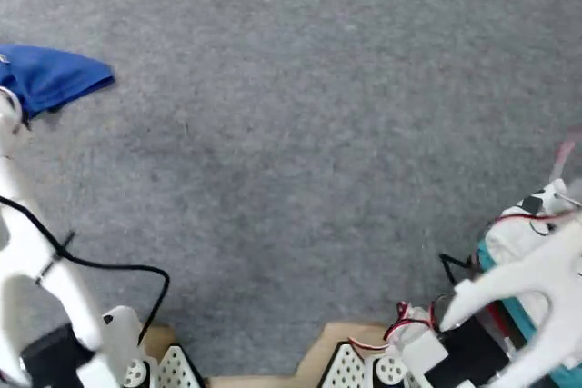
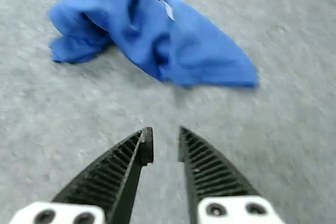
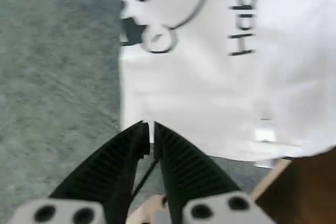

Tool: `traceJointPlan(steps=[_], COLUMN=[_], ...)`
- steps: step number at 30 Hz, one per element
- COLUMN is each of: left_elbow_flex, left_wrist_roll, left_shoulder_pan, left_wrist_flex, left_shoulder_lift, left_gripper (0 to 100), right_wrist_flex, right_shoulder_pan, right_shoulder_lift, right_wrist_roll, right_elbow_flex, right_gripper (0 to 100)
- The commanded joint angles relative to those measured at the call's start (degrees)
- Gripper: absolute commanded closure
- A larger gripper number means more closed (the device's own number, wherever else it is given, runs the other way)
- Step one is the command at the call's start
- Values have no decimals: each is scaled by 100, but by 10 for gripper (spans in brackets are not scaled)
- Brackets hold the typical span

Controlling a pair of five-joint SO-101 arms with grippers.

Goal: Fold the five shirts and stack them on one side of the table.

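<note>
— Table (image 1: 300, 134), grey felt, spans the high view. Where do the shirts lie?
— Blue shirt (image 1: 55, 79) sits at the far left edge, and the left wrist view shows it crumpled. White shirt (image 3: 210, 77) lies flat at the right edge; the high view adds a teal layer (image 1: 488, 261) under it.
— And the 2 pincers?
— Left gripper (image 2: 164, 145) hangs near the blue shirt, fingers slightly parted, empty. Right gripper (image 3: 150, 135) is over the white shirt's edge, fingers all but pressed together, gripping nothing.
</note>
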Motion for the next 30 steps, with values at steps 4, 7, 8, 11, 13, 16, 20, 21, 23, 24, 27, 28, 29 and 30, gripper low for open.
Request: traceJointPlan(steps=[4, 7, 8, 11, 13, 16, 20, 21, 23, 24, 27, 28, 29, 30], left_elbow_flex=[-2857, -4211, -4659, -5960, -6734, -7692, -8536, -8668, -8800, -8862, -8923, -8976, -9055, -9169], left_wrist_roll=[211, 316, 396, 774, 870, 888, 879, 879, 879, 879, 853, 862, 870, 870], left_shoulder_pan=[-659, -756, -756, -738, -730, -651, -563, -563, -554, -554, -466, -440, -413, -360], left_wrist_flex=[-70, -70, -70, -167, -316, -448, -431, -413, -378, -299, -26, 114, 264, 440], left_shoulder_lift=[2466, 3758, 4136, 5270, 6026, 7099, 8426, 8708, 9182, 9367, 9543, 9543, 9543, 9543], left_gripper=[817, 785, 780, 762, 761, 762, 776, 776, 778, 788, 857, 890, 926, 960], right_wrist_flex=[-88, -492, -677, -1169, -1424, -1618, -1662, -1653, -1626, -1618, -1635, -1644, -1644, -1644], right_shoulder_pan=[-1824, -2431, -2615, -3187, -3477, -3767, -3943, -3960, -3952, -3952, -3943, -3952, -3960, -3960], right_shoulder_lift=[-189, -189, -189, -180, -180, -180, -180, -180, -180, -180, -189, -189, -189, -198], right_wrist_roll=[-993, -1547, -1723, -1978, -2110, -2400, -2593, -2585, -2585, -2585, -2585, -2585, -2585, -2585], right_elbow_flex=[-286, -268, -251, -242, -242, -242, -233, -233, -233, -233, -154, -101, -40, 31], right_gripper=[994, 994, 994, 994, 994, 994, 994, 994, 994, 994, 994, 994, 994, 994])
